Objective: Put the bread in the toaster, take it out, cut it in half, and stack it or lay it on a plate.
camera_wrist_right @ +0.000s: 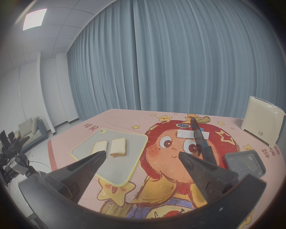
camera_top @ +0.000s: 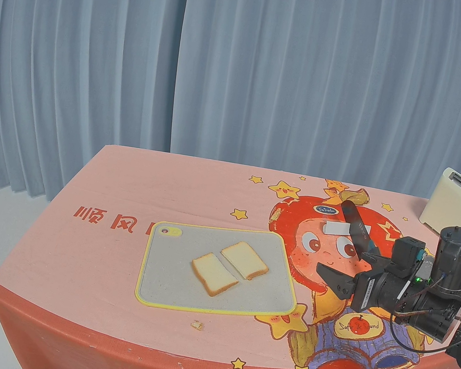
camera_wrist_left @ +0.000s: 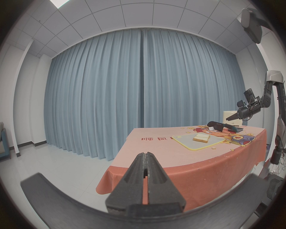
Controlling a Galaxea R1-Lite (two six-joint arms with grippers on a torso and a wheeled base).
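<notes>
Head view, and here's the desk (camera_top: 124, 187), draped in a smooth salmon-pink cloth printed with a big cartoon face and yellow stars. Right in the middle lies a cutting board (camera_top: 166, 285), a flat grey slab with rounded corners and a yellow rim. On it sits the bread, cut in two. The front half (camera_top: 213, 274) and the back half (camera_top: 245, 260) are both oblong, with pale crumb and tan crust, lying flat side by side with a thin gap between them. A crumb (camera_top: 196, 324) rests on the cloth just off the board's near edge. To the right, a knife (camera_top: 355, 225) with a dark blade rests on edge across a white label. The right claw (camera_top: 347, 273) hovers above the cloth between board and knife. At the far right corner stands the toaster (camera_top: 460, 205), a smooth cream box with a slot on top. A pleated blue-grey curtain (camera_top: 263, 64) hangs behind.

Left wrist view: the left claw (camera_wrist_left: 145, 156) sits low, well away from the desk and off its corner. Its two black wedge-shaped fingers are pressed together with nothing between them.

Right wrist view: the right claw's tapered black fingers are spread wide and hold nothing, aimed across the cloth with the board and bread beyond one fingertip. Near the toaster, just beside the knife's handle, there's a dark grey tray (camera_wrist_right: 245, 162), shallow and rectangular with rounded corners and a streaky floor.
</notes>
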